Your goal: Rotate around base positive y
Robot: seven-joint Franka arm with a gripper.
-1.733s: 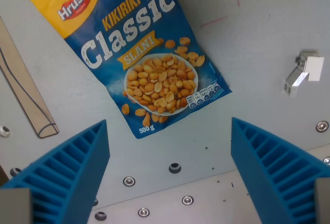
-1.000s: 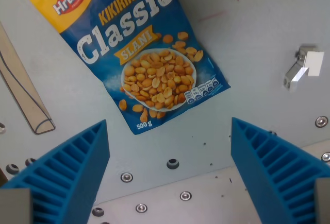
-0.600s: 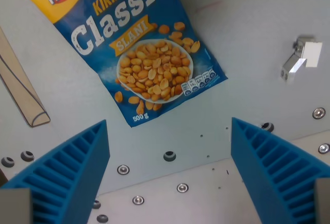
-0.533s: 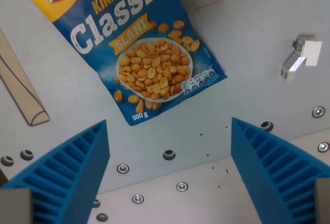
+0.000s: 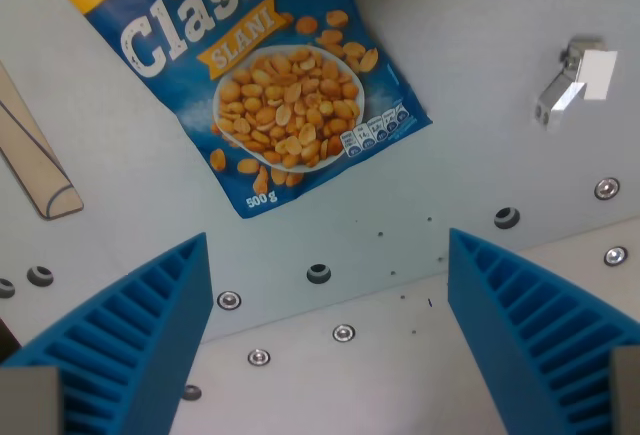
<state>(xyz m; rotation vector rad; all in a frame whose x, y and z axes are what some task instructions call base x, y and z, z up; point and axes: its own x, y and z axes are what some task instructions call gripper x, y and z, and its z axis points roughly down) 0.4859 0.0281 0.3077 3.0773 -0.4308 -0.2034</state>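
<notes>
Gripper (image 5: pixel 325 345) is hanging wide open and empty, since it's only tilting, not grabbing (probably). The peanut bag (image 5: pixel 262 85) is lying flat on the counter (image 5: pixel 480 75), well ahead of the fingers.

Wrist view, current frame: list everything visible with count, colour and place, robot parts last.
Peanut bag: one, blue with yellow corner, lying flat, upper left of centre.
Wooden piece: one, beige with dark outline, the wrist view's left edge.
Metal bracket: one, silver-white, upper right.
Table: one, pale grey, with bolts and holes across the lower half.
Gripper: one, two blue ribbed fingers at the bottom corners, wide apart, holding nothing.
</notes>
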